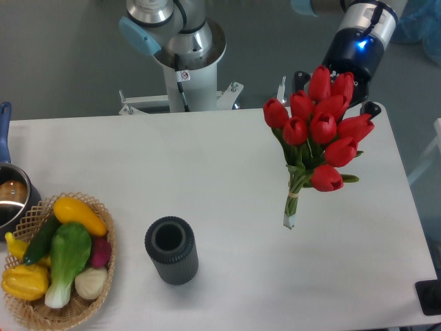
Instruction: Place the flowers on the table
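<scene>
We hold the bunch of red tulips with green stems (pixel 313 131) above the right side of the white matte table (pixel 207 172) — blooms hide the two-finger gripper (pixel 337 86), so its grip can't be judged. We should lower until the stems rest flat, well apart from the dark ribbed vase (pixel 171 249).

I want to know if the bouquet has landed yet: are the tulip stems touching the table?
No. The camera looks down on the flowers, and their stem ends overlap the table in the picture, but they are still held well clear of it.
</scene>
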